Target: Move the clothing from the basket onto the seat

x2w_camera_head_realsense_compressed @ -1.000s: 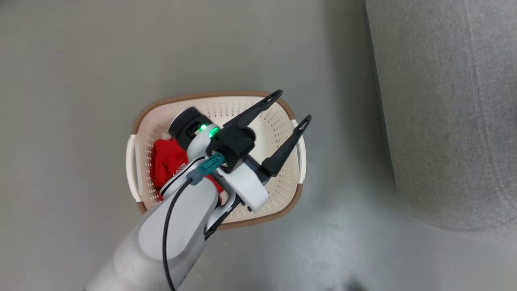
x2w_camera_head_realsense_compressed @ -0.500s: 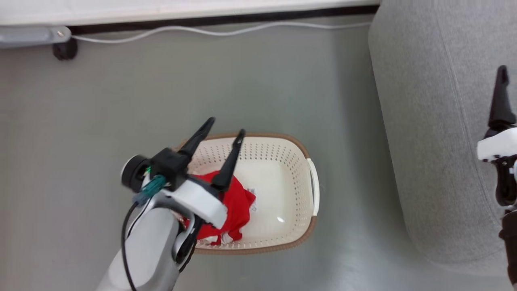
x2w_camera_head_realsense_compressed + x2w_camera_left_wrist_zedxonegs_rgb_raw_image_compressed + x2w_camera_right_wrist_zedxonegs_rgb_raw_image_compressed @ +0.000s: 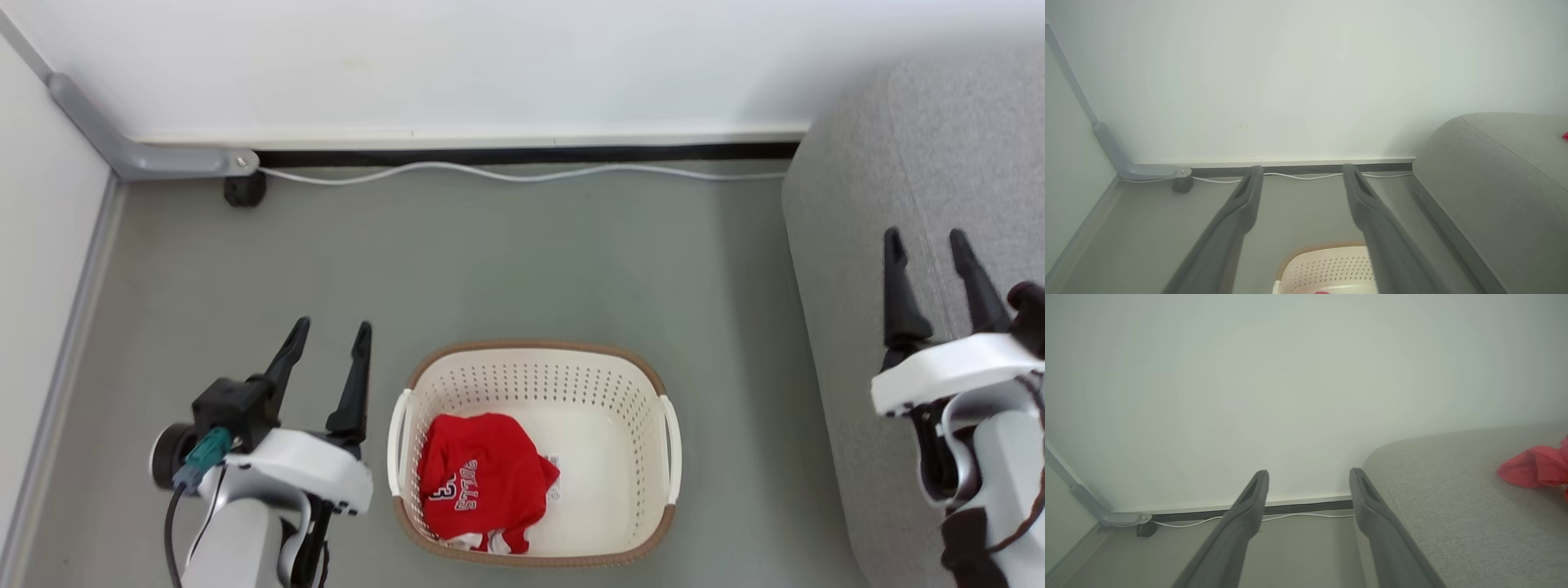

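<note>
In basket point(image 3: 535, 347), red jersey point(image 3: 482, 482) lies near L tool point(image 3: 334, 325) (spread, empty); R tool point(image 3: 925, 235) spread, over seat point(image 3: 849, 327).

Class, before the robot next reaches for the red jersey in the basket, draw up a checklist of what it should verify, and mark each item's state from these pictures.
1. Left gripper open and empty: ok.
2. Right gripper open and empty: ok.
3. Red jersey with white lettering uncovered in the cream perforated plastic basket: ok.
4. Bare room on the grey woven-fabric sofa beside the red garment lying there: ok.
5. Anything hidden under the jersey: cannot tell.
6. Basket emptied: not ok.
</note>
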